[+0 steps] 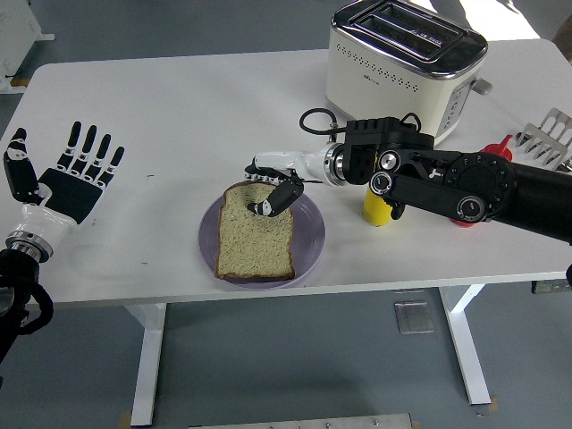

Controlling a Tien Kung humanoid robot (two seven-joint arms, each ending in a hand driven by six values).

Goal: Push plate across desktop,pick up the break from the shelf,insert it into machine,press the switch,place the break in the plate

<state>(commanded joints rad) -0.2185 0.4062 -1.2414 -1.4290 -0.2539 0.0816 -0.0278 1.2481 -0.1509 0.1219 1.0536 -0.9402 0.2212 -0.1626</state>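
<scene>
A slice of bread point(256, 243) lies flat on a purple plate point(308, 241) near the table's front edge. My right hand point(273, 187) reaches in from the right and pinches the slice's far edge. Its thumb rests on top of the bread and the other fingers point(268, 166) curl behind it, over the plate's far rim. The white two-slot toaster point(402, 58) stands at the back right with both slots empty. My left hand point(76, 170) is held open above the table at the far left, palm up, fingers spread.
A yellow bottle point(377, 211) stands just right of the plate, partly behind my right forearm. A red bottle's cap point(500, 143) and a metal rack point(550, 134) show at the right edge. My right arm's black cable point(313, 116) loops behind the hand.
</scene>
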